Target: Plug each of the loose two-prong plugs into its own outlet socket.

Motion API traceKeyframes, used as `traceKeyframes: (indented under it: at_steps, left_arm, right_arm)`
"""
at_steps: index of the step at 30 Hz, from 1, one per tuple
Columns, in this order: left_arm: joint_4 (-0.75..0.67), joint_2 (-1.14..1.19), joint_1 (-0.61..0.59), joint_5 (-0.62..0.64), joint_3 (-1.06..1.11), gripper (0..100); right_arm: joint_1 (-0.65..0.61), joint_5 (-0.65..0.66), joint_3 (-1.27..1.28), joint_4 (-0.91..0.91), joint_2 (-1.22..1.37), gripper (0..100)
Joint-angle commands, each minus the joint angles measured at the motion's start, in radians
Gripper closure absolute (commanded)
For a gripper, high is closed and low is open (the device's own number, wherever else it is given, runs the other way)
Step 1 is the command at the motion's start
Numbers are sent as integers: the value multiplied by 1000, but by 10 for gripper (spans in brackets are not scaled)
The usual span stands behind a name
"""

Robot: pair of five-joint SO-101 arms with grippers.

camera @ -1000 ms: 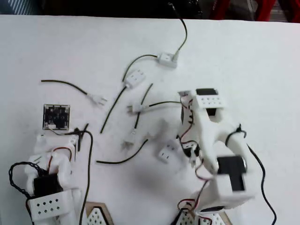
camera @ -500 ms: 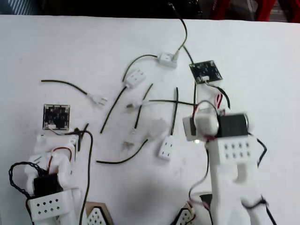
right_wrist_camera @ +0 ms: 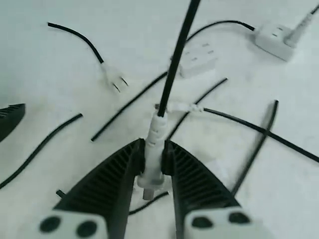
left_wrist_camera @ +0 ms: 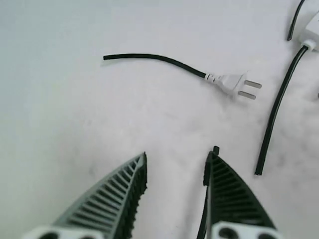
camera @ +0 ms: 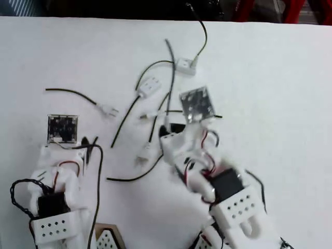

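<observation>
White matte table (camera: 270, 78) carries loose black cords (left_wrist_camera: 159, 58). My ribbed right claw (right_wrist_camera: 153, 152) clamps a white plug (right_wrist_camera: 155, 130); my left claw (left_wrist_camera: 175, 158) stands open.

matt white table (camera: 270, 78), smooth black rubbery cord (left_wrist_camera: 159, 59), white plastic plug (right_wrist_camera: 153, 149), shiny metal prongs (left_wrist_camera: 253, 84), ribbed plastic fingers (left_wrist_camera: 119, 199)

— What lies under the right claw (right_wrist_camera: 154, 143)?
— A white tabletop (camera: 290, 78). It spreads out on every side of that one, and of the left claw (left_wrist_camera: 178, 152) too.
— And farther off?
— Well beyond both, past the tabletop's far edge, runs a dark strip (camera: 129, 8). In it stand red shapes (camera: 293, 10), beyond the right claw and off to its right. A blue-striped thing (camera: 21, 6) sits far beyond the left claw.
</observation>
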Motion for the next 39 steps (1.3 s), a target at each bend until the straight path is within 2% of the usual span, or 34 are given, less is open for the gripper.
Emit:
traceKeyframes:
  at_steps: [1, 6, 17, 22, 31, 36, 39]
  left_arm:
    - [-57, -15, 76, 11, -8, 808]
    - [-143, -15, 145, 12, -11, 808]
    - [-190, -15, 309, 6, -35, 798]
    - [-98, -15, 375, 6, -132, 718]
    - [91, -15, 538, 3, -269, 716]
    - [141, -15, 622, 2, -308, 716]
    - [143, -15, 624, 2, -311, 716]
  right_arm:
    - [-48, -9, 124, -216, -90, 982]
    - [-82, -9, 259, -328, -182, 982]
    - [-211, -8, 446, -332, -418, 982]
    - [-254, -2, 516, -312, -527, 982]
    - [-294, -2, 522, -194, -636, 982]
    - [-294, -2, 522, -189, -636, 982]
    - [-294, -2, 522, -174, -639, 982]
